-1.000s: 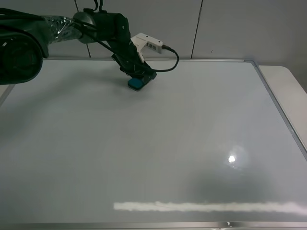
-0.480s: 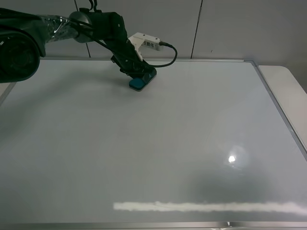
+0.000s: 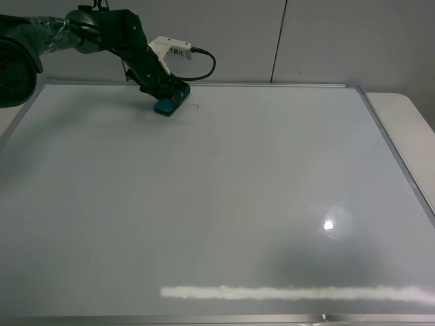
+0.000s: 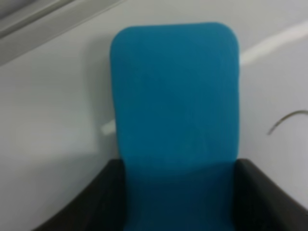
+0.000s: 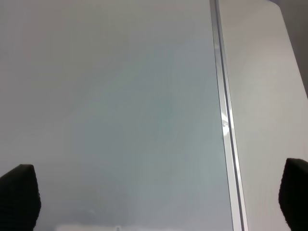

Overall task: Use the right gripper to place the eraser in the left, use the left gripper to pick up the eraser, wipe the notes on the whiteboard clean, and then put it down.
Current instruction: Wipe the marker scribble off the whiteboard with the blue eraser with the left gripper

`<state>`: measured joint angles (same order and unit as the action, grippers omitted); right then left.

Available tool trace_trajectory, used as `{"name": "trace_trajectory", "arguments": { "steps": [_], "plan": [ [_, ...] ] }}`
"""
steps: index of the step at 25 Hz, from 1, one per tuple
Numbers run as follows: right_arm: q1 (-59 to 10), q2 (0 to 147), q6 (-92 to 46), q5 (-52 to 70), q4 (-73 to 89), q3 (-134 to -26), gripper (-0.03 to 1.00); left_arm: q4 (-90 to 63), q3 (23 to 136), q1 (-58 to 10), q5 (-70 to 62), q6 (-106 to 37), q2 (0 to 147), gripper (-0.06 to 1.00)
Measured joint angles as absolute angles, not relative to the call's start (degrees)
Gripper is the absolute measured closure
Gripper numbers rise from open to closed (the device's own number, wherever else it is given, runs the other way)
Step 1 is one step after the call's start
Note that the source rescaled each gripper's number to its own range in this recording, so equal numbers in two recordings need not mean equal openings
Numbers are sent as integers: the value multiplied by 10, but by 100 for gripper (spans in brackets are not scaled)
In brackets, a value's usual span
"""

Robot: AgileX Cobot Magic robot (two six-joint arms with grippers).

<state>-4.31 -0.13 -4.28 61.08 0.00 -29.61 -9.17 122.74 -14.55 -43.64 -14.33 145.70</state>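
The teal eraser [image 3: 165, 106] lies flat on the whiteboard [image 3: 217, 204] near its far left edge, with my left gripper [image 3: 168, 99] shut on it. The left wrist view shows the eraser [image 4: 175, 96] pressed on the board between the two black fingers [image 4: 96, 202]. A short curved remnant of the notes [image 3: 195, 106] shows just right of the eraser, and again as a thin dark stroke [image 4: 286, 120]. My right gripper [image 5: 156, 197] hangs open and empty above the board's right frame [image 5: 224, 120]. It is out of the high view.
The board's silver frame [image 3: 272, 85] runs along the far side against a grey wall. A white tabletop [image 3: 408, 129] lies beyond the right frame. A light glare streak [image 3: 292, 293] crosses the near part of the board.
My left gripper has slid the eraser left and slightly farther back across the board. A small leftover stroke now shows to its right.
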Motion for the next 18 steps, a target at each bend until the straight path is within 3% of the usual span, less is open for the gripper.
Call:
{"name": "trace_trajectory", "arguments": {
  "steps": [13,18],
  "plan": [
    [-43,-1,-43,611,0,-296,-3,-66,1233,-242,-436,-142,1460,93],
    [-43,-1,-43,611,0,-296,-3,-67,1233,-246,-436,-142,1461,93]
  ]
}}
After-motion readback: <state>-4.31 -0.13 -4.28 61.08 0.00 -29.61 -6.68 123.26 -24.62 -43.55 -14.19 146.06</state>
